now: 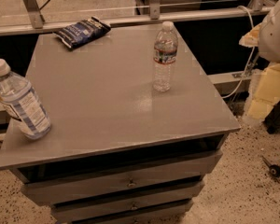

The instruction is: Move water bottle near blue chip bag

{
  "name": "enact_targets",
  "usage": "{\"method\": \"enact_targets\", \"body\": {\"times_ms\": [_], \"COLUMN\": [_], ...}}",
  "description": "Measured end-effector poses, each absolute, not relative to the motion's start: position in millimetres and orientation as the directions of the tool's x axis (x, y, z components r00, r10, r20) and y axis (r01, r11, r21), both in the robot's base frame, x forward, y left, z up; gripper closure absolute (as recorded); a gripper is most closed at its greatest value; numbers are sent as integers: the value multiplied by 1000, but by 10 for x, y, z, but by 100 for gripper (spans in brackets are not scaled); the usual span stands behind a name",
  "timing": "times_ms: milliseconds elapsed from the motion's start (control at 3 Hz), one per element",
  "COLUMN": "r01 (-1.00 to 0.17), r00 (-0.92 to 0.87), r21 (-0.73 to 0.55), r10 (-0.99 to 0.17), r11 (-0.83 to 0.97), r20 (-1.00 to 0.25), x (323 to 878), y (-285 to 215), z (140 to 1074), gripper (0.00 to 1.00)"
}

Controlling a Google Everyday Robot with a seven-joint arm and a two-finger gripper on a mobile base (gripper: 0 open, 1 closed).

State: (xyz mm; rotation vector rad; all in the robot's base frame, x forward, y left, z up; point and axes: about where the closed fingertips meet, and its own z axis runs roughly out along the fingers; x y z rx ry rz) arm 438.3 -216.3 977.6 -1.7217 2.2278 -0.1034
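The water bottle [165,57], slim and clear with a white cap and a dark label with a red band, stands upright on the grey table top [102,92], right of centre toward the back. The blue chip bag [82,31], dark navy with white lettering, lies flat at the back left corner, well apart from the bottle. My gripper [267,90] hangs with the white arm at the right edge of the view, off the table and well to the right of the bottle, holding nothing that I can see.
A bigger clear bottle [19,101] with a blue-and-white label stands tilted at the table's left front edge. Drawers [126,183] sit below the top. A metal railing [149,15] runs behind the table. Speckled floor lies to the right.
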Motion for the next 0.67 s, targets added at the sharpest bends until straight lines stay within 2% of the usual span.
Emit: {"method": "enact_targets", "body": {"times_ms": [333, 667], "r01": [-929, -907], "r00": [-220, -240], "r21": [-251, -281], "r10": [-953, -934], "r11": [270, 313], "r20": [-208, -265], "x": [4383, 4519], "y": [-2163, -2197], "z": [9777, 9772], "gripper": [0, 0]}}
